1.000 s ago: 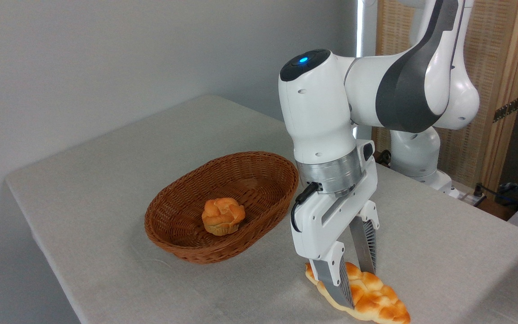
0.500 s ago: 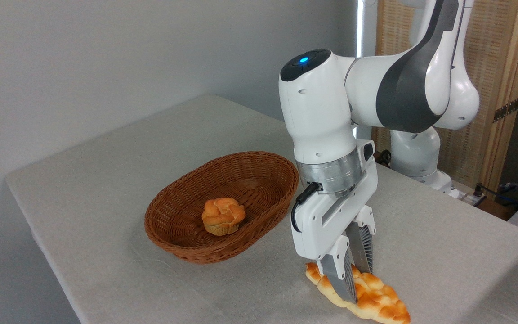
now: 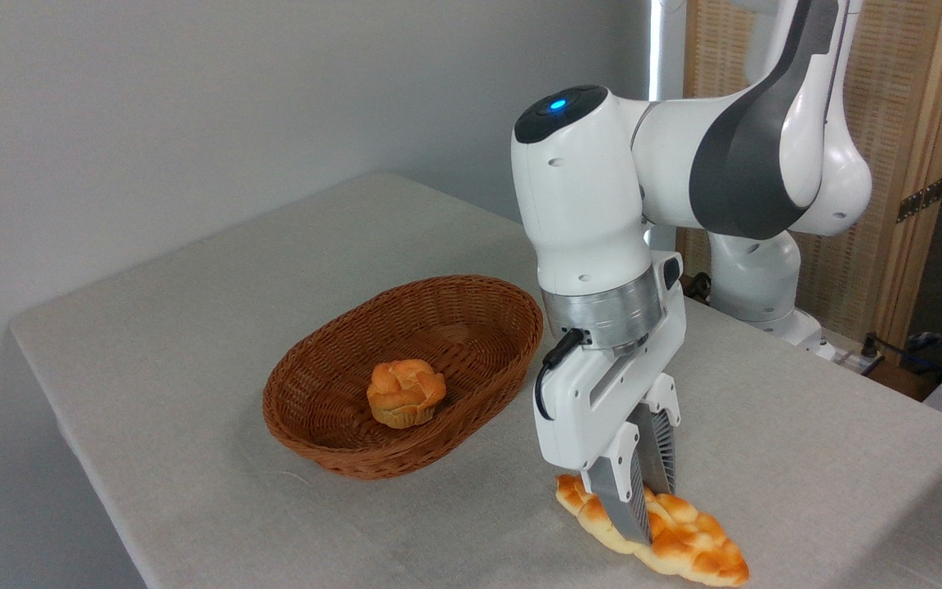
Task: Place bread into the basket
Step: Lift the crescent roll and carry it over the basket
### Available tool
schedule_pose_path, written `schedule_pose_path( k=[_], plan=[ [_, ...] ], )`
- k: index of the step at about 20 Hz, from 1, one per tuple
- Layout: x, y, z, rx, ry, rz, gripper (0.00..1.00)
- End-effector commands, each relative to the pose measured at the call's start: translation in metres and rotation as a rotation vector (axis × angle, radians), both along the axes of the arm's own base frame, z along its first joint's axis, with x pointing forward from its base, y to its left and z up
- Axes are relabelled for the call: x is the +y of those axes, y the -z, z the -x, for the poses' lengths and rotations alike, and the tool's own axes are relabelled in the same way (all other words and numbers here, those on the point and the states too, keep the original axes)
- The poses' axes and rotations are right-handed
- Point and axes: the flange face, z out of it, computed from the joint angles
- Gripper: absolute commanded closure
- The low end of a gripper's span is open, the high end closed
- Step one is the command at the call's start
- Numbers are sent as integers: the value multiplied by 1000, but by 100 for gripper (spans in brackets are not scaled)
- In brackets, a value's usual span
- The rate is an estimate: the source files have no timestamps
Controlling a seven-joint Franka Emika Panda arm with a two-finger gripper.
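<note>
Grey cloth covers the bench (image 3: 193,327), and on it, near the front edge at the lower right, lies the bread (image 3: 684,540), a long braided loaf with golden-orange bumps and a pale lower edge. Its left tip points toward the basket and its right tip reaches close to the bottom of the picture. The gripper (image 3: 643,511) comes down onto the loaf from above, a little left of its middle, and the ribbed fingers (image 3: 628,501) stand close together with the bread pinched between them. The loaf appears to rest on the cloth, though whether its underside touches everywhere cannot be told.

The basket (image 3: 332,458), oval and woven of reddish-brown wicker, sits to the left of the gripper, apart from the bread, with bare cloth between the two. Inside it, toward the nearer end, lies a small round orange bun (image 3: 405,393).

The white arm (image 3: 684,172) bends in from the upper right, a blue light glowing on top of its wrist joint. Behind it stands a wooden-framed woven screen (image 3: 896,123).
</note>
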Motion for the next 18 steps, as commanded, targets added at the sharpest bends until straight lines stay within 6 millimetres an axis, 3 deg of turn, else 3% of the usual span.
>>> schedule_pose_path(
  k=[1,5,10,14,18],
  plan=[
    [4,-31,-4,-19,-78,75,63],
    [5,-49,-9,-40,-138,136,64],
    [-5,-95,-20,-63,-387,221,64],
    [-30,-141,-29,-61,-591,304,63],
    [-59,-163,-32,-43,-734,327,63]
  ],
)
